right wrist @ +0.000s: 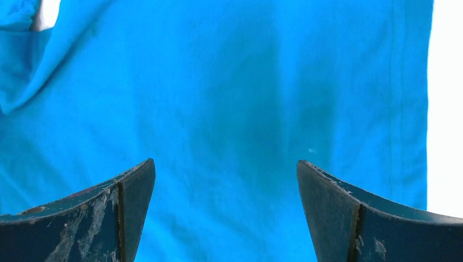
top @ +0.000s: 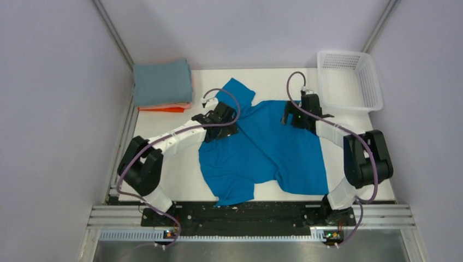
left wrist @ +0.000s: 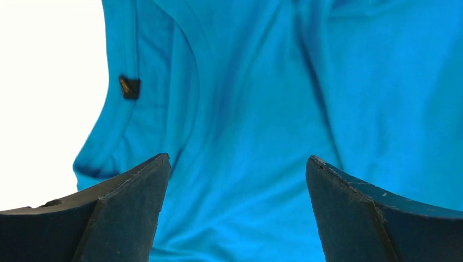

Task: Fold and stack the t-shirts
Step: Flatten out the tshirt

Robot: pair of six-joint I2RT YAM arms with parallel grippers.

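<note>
Left pincer [left wrist: 237, 158] and right pincer [right wrist: 225, 161] both hang empty, jaws spread wide, over the bright blue soft cloth t-shirt [top: 262, 150] lying rumpled mid-tabletop [top: 180, 183]. Light and limp, it will likely sag and bunch. Pinching its seamed edges near the collar seems safest.

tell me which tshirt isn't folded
The bright blue t-shirt, spread out mid-table; the grey-blue t-shirt and orange t-shirt lie folded in the far-left stack.
</note>
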